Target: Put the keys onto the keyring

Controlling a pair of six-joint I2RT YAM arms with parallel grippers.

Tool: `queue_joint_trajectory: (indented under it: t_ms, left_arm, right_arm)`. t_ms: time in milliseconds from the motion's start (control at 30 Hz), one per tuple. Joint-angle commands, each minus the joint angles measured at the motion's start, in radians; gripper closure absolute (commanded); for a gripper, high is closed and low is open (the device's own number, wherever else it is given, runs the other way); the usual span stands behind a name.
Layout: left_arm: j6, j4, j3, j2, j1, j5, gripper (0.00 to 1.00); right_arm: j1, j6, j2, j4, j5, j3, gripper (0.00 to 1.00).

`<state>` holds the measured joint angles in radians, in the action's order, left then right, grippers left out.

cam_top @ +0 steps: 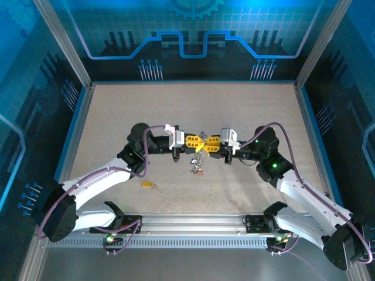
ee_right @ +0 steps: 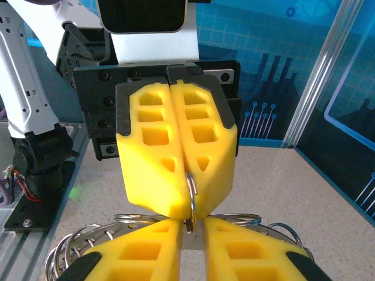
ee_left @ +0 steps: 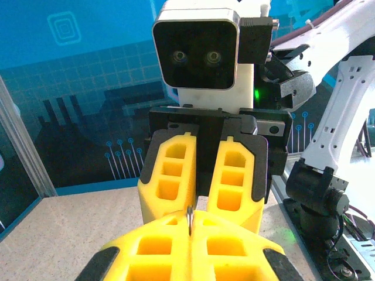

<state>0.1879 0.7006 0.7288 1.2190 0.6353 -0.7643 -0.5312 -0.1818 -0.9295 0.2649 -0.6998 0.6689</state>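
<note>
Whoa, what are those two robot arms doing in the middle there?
They are trying to get keys onto a keyring. The left hand is pinched shut on the thin metal keyring. The right hand faces it tip to tip, with its fingers almost closed around the same ring, though I can't tell if it grips firmly. One yellow key lies on the table near the left arm, not on the ring yet.

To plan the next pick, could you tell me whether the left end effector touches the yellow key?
Apart. The top view shows bare table between the yellow key and the left end effector.
</note>
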Motion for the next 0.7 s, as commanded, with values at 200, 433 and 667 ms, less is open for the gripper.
queue_joint_trajectory:
  t_ms: [200, 433, 667]
  left_arm:
    - [0.005, 0.033, 0.002, 0.013, 0.018, -0.031, 1.00]
    - [0.011, 0.028, -0.013, 0.004, 0.018, -0.025, 1.00]
    - [0.005, 0.034, -0.013, 0.011, 0.017, -0.025, 1.00]
  right_arm:
    - [-0.008, 0.021, -0.002, 0.062, -0.028, 0.034, 0.90]
    - [-0.006, 0.019, 0.006, 0.055, -0.031, 0.032, 0.88]
    - [-0.008, 0.012, -0.002, 0.048, -0.041, 0.039, 1.00]
